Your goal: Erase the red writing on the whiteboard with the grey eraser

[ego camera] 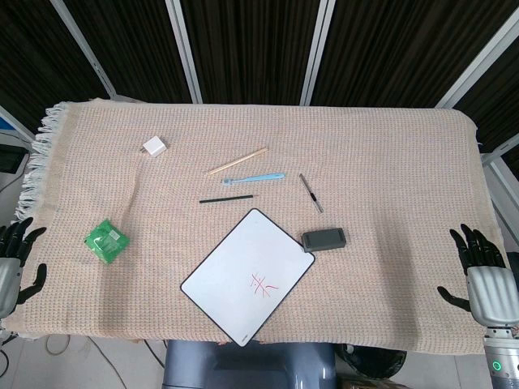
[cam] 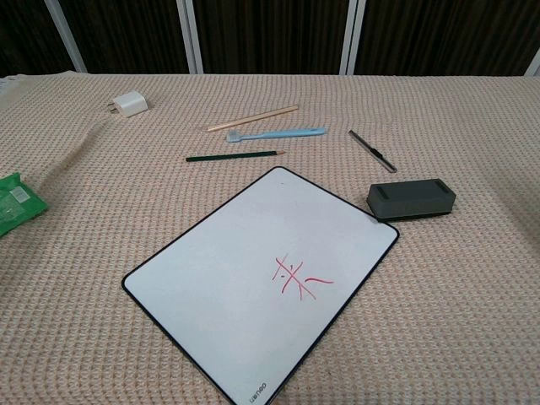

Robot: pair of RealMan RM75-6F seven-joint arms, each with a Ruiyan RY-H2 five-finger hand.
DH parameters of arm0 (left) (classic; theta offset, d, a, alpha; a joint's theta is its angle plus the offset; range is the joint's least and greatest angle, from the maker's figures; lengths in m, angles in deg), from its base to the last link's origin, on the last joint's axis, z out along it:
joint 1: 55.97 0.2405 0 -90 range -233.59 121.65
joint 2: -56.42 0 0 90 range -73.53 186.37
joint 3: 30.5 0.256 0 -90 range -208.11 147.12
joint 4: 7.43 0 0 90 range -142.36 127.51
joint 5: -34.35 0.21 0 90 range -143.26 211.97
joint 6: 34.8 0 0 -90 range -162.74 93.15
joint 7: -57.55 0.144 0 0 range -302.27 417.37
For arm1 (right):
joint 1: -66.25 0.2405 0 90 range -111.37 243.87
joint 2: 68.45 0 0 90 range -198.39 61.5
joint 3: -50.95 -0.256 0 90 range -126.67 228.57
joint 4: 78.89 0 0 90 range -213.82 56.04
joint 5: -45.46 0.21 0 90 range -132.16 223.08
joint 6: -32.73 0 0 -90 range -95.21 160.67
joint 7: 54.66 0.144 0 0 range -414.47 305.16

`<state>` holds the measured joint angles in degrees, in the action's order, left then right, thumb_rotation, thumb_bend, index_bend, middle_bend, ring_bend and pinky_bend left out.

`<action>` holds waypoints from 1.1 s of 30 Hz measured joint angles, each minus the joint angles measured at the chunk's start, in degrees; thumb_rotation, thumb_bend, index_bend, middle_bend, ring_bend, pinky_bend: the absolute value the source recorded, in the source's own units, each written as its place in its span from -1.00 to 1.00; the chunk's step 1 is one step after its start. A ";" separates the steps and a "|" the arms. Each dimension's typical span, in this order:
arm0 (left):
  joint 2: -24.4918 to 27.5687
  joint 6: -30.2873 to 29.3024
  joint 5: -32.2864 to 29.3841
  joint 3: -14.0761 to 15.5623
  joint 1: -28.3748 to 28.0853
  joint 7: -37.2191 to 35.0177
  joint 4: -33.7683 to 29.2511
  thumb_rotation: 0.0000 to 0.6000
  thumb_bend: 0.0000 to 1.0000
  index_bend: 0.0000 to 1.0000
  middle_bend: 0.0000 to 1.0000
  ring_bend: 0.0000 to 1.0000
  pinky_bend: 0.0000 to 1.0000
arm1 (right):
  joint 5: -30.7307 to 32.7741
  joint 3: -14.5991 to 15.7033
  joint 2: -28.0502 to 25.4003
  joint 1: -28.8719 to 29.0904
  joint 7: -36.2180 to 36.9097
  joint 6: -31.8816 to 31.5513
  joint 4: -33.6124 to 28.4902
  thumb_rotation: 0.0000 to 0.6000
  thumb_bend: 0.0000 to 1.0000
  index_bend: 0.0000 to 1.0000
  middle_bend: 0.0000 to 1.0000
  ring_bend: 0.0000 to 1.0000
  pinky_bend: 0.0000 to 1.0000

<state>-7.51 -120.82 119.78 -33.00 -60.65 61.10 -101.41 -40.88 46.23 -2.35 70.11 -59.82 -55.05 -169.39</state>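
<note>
Even, bright light falls from above; both views are sharp. The whiteboard (ego camera: pixel 247 276) shows a soft sheen without harsh glare. Shadows beneath objects are faint and short. The top of each frame stays dark.

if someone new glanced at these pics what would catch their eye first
Probably the whiteboard, lying askew near the front middle of the beige cloth, with red writing toward its right side. The grey eraser lies just off the board's right corner. A bright green packet stands out at the left, and both hands, left hand and right hand, wait open at the table's edges.
</note>
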 measured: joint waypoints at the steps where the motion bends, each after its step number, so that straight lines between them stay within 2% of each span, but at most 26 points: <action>1: 0.02 -0.14 0.19 0.00 0.01 -0.09 0.03 1.00 -0.05 -0.72 -0.98 -1.00 -1.00 | 0.01 -0.01 0.01 0.00 0.02 0.01 0.02 1.00 -0.78 -1.00 -0.97 -0.93 -0.70; 26: 0.40 -0.64 1.16 -0.06 -0.04 -1.28 0.33 1.00 -0.05 -0.73 -0.98 -1.00 -1.00 | 0.47 -0.08 -0.06 0.17 0.43 0.81 0.01 1.00 -0.78 -1.00 -0.97 -0.93 -0.70; 33: 0.22 -0.88 1.74 0.10 -0.09 -1.10 0.45 1.00 -0.05 -0.73 -0.98 -1.00 -1.00 | -0.62 1.02 -0.54 0.66 2.46 2.59 -0.81 1.00 -0.79 -1.00 -0.94 -0.93 -0.70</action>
<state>-7.30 -121.70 121.53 -32.90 -60.74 59.99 -100.96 -41.50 47.25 -2.89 70.77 -57.37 -52.46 -170.20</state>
